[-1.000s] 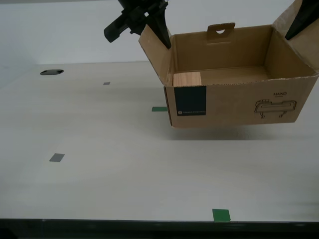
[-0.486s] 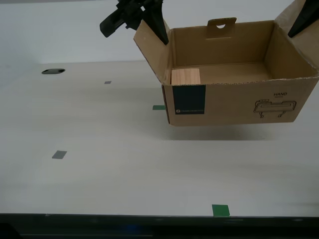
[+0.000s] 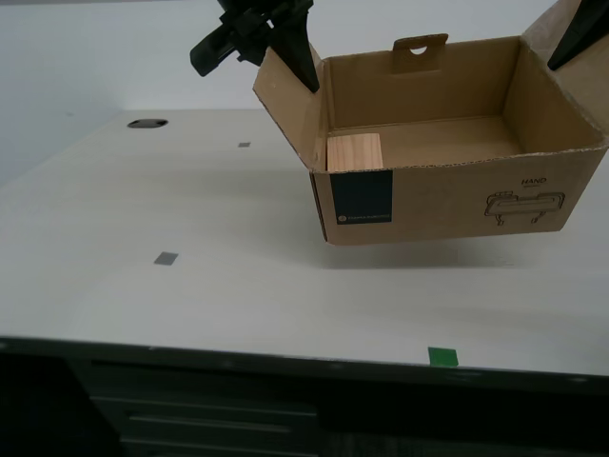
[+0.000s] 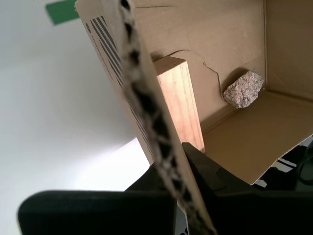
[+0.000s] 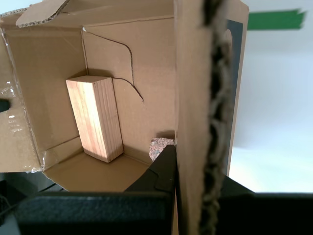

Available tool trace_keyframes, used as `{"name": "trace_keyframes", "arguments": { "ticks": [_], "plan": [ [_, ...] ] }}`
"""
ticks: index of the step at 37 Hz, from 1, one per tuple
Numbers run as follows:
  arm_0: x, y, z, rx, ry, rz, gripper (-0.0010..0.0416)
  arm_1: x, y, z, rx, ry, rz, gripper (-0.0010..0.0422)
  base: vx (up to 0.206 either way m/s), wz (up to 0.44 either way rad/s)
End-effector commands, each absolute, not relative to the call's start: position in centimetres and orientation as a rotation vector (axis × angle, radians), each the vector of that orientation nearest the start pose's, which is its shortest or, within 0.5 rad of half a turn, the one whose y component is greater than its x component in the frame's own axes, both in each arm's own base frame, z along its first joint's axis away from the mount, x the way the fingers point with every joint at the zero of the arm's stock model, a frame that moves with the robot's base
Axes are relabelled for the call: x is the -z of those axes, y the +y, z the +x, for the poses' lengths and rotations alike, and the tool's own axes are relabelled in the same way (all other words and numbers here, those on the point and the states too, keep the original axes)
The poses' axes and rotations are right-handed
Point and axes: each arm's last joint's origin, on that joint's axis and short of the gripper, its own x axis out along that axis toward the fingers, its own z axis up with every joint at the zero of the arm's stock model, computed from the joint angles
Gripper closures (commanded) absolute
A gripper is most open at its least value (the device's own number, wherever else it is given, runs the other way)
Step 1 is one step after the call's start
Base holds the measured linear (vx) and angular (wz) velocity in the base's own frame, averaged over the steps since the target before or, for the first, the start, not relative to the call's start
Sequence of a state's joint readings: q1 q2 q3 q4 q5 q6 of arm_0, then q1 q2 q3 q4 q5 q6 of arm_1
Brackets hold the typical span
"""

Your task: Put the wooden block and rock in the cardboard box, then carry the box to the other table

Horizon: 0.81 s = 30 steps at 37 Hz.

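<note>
Only wrist views show rock point(image 4: 243, 89) beside wooden block point(image 3: 354, 152) | both hands pinching cardboard box point(image 3: 447, 205) flaps | off-white worktop point(image 3: 190, 286).

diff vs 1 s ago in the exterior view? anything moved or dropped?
The whole background has slid: the table marks and dark hole sit elsewhere, and the table's front edge with drawers now shows. That reads as the camera moving with the base, not the things. The cardboard box stays lifted, each side flap pinched in a pincer, with the wooden block and rock inside. Nothing let go.
</note>
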<state>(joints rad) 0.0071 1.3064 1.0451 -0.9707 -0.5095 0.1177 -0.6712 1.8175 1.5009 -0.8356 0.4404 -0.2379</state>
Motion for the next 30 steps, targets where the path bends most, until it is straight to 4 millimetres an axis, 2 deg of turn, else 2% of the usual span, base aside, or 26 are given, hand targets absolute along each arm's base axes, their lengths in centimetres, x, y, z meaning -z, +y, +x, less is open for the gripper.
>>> {"name": "trace_keyframes", "arguments": {
  "ticks": [1, 7, 19, 30],
  "plan": [
    [-26.7, 1.6, 23.4, -0.379, 1.233, 0.439, 0.0406, -25.7, -24.1, 28.5, 0.855, 1.293, -0.052, 0.0413, -0.157, 0.135],
    [-26.7, 1.6, 23.4, -0.376, 1.231, 0.444, 0.0406, -26.0, -24.2, 28.8, 0.84, 1.277, -0.09, 0.0413, -0.161, 0.123],
    [-26.7, 1.6, 23.5, -0.378, 1.222, 0.439, 0.0406, -26.8, -25.1, 29.8, 0.765, 1.207, -0.312, 0.0413, -0.153, 0.055],
    [-26.8, 1.6, 23.6, -0.395, 1.202, 0.414, 0.0406, -26.9, -25.3, 29.9, 0.691, 1.191, -0.346, 0.0413, -0.112, -0.017]
  ]
}}
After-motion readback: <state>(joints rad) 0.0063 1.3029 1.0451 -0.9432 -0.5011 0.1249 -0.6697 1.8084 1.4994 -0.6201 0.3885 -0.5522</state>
